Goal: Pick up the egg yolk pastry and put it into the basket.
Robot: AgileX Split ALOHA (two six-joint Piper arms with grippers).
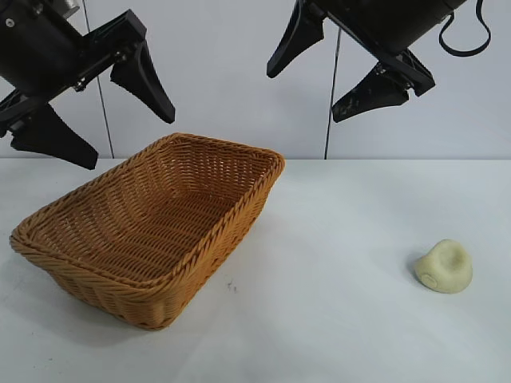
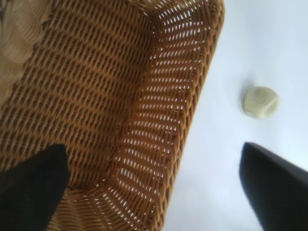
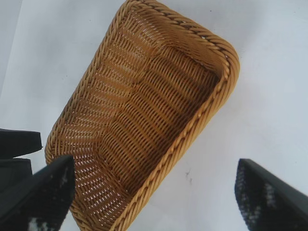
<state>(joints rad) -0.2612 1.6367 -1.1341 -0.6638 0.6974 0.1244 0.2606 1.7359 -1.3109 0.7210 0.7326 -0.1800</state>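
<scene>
We have the pastry lying alone on the counter, well apart from the basket, at about four o'clock from the basket's centre in the exterior view. The basket holds nothing. Both arms hang high above the counter. Our right gripper sits up at one o'clock in that view, fingers spread wide and holding nothing; the pastry lies down and to the right of it, at roughly five o'clock. Our left gripper hovers over the basket's far left end, fingers also wide and bare. We judge the right arm the nearer one. The pastry looks rounded, with no clear long axis.
</scene>
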